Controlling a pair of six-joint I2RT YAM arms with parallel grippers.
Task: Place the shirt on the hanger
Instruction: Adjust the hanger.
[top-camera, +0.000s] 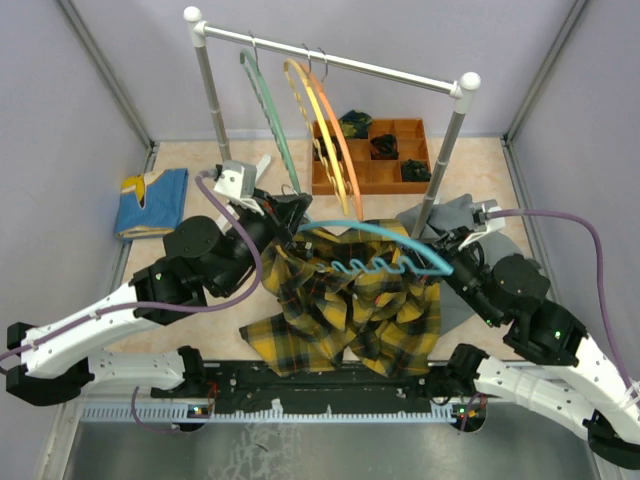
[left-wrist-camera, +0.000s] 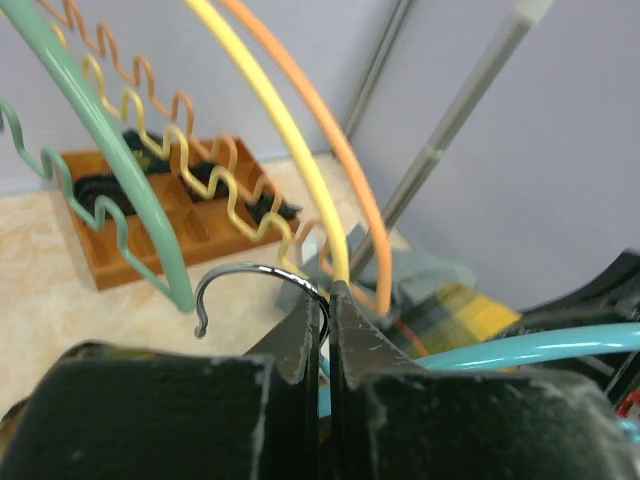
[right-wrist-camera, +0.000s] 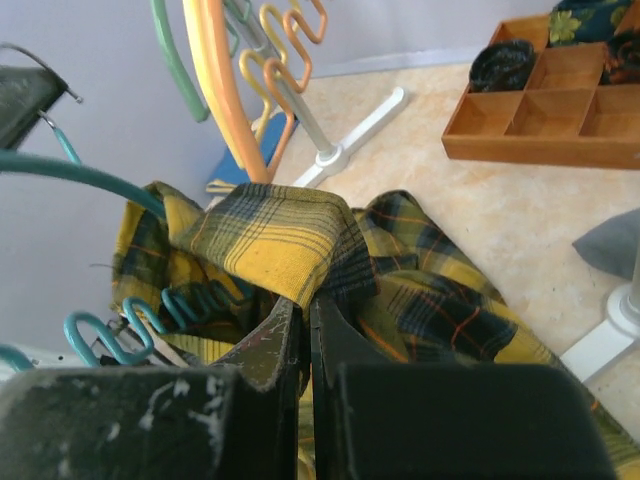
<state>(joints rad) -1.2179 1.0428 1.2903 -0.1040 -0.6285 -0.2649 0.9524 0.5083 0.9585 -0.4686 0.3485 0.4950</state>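
L edge: 1 folded blue cloth (top-camera: 150, 200) lay flat on the table (top-camera: 195, 158), well apart from the rest.

L gripper (left-wrist-camera: 328, 296): fingers pressed together with only a hairline gap, pinching the metal hook (left-wrist-camera: 250, 274) of the teal hanger (top-camera: 385, 232) at its base. Hanger was held off the table, its arc running rt above the shirt and its wavy bar over the cloth.

Behind, on the rack rail (top-camera: 330, 60): 3 hangers, i.e. 1 green (left-wrist-camera: 110, 155), 1 yellow (left-wrist-camera: 287, 130), 1 orange (left-wrist-camera: 330, 130). With the teal one, 4 hangers total.

Wooden tray (top-camera: 365, 180) sat behind the rack, 4 dark bundles seen in its compartments.

Centre: 1 yellow/black plaid shirt (top-camera: 340, 315), crumpled in a heap on the table betw. the 2 arms, upper part bunched under the teal hanger.

Rt gripper (right-wrist-camera: 305, 308): fingers closed narrow on a raised fold of the shirt, the fold draped over the tips.

Rt side: 1 grey garment (top-camera: 455, 215) lay by the rack's rt post, partly hidden by the rt arm.
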